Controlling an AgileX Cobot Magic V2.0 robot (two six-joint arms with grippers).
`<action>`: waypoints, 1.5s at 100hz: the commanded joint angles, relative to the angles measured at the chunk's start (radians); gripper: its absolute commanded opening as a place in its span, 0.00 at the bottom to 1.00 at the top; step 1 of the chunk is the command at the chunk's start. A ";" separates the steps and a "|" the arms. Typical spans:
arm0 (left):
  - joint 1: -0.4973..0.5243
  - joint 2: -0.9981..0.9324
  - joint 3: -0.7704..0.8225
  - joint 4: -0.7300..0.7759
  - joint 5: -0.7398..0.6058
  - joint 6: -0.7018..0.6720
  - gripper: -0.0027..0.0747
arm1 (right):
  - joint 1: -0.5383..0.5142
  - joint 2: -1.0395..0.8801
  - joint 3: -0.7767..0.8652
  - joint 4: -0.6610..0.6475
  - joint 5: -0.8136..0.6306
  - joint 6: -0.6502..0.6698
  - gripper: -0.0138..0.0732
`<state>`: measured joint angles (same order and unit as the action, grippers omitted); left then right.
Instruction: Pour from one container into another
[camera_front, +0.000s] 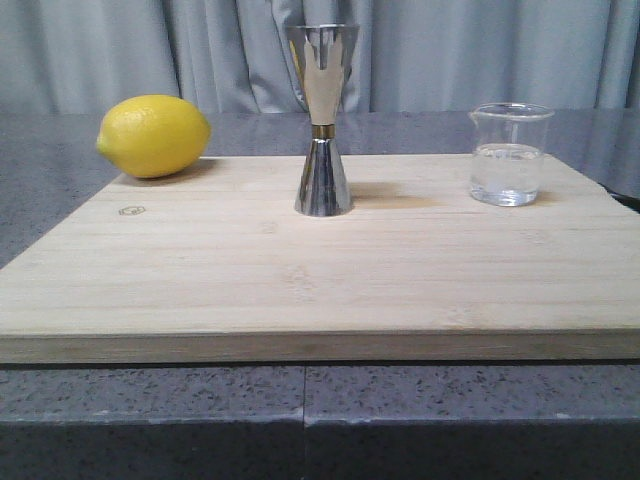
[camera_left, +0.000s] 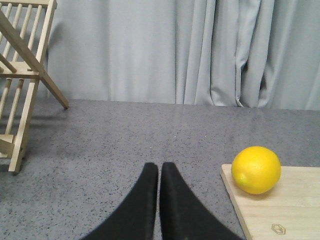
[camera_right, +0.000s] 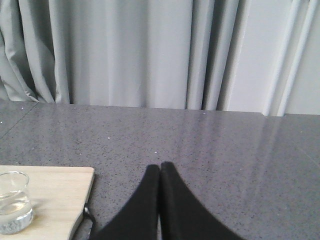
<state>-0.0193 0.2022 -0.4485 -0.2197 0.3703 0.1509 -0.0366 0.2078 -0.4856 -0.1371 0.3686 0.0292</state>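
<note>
Both arms' fingers (camera_left: 159, 172) pressed together, seemingly empty

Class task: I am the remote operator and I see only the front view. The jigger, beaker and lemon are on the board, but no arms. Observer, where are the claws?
Observer: The left claw hangs over bare grey countertop off the board's left edge, fingers together, holding nothing.
Operator: And the right one?
Observer: The right claw is shut and empty too, over the countertop beside the board's right edge, with the beaker close by.
Operator: Anything else out of my sight?
Observer: A wooden rack stands on the countertop, farther left than the lemon.
</note>
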 joint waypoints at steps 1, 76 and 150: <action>0.004 0.026 -0.038 -0.010 -0.078 -0.011 0.01 | -0.008 0.032 -0.046 -0.017 -0.083 -0.021 0.08; 0.004 0.026 -0.038 -0.035 -0.080 -0.011 0.04 | -0.008 0.032 -0.035 -0.013 -0.103 -0.019 0.19; 0.006 0.026 -0.038 -0.043 -0.088 -0.011 0.64 | -0.008 0.032 -0.033 0.005 -0.066 -0.019 0.73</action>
<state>-0.0170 0.2097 -0.4524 -0.2431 0.3670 0.1470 -0.0366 0.2200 -0.4964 -0.1356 0.3783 0.0158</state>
